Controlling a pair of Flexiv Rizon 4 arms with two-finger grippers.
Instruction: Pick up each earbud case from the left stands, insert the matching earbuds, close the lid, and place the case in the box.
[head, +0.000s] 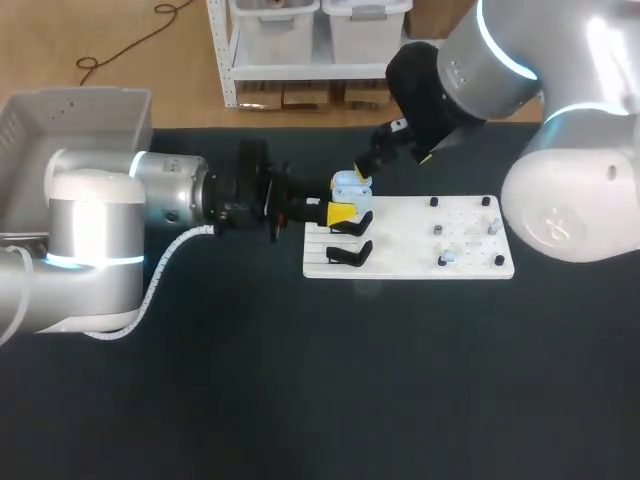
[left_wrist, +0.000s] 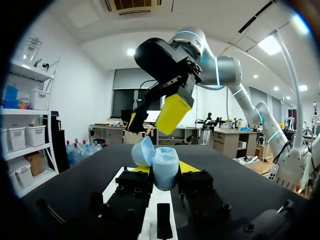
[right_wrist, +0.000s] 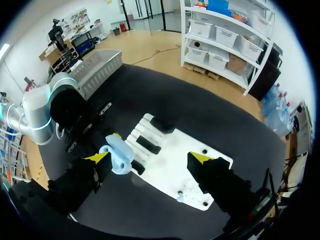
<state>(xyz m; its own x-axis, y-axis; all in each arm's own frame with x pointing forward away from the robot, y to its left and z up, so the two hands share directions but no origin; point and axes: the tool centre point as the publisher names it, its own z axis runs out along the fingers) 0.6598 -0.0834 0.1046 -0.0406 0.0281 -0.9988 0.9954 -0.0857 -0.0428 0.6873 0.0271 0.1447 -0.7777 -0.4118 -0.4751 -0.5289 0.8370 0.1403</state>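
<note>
A light blue earbud case (head: 349, 185) with its lid swung open is held above the white board (head: 410, 215), over the black stands (head: 350, 254). My left gripper (head: 347, 196) is shut on it; in the left wrist view the case (left_wrist: 164, 167) sits between the yellow tips. My right gripper (head: 398, 150) hangs wide open just above and behind the case, with nothing in it. In the right wrist view the case (right_wrist: 118, 155) lies close beside one of its fingers (right_wrist: 97, 159). Small earbuds (head: 446, 258) rest on the board's right part.
A grey box (head: 75, 120) stands at the table's far left corner, seen also in the right wrist view as the box (right_wrist: 97, 70). Black pegs (head: 486, 201) mark the board's right part. Dark table top (head: 300, 380) stretches in front of the board.
</note>
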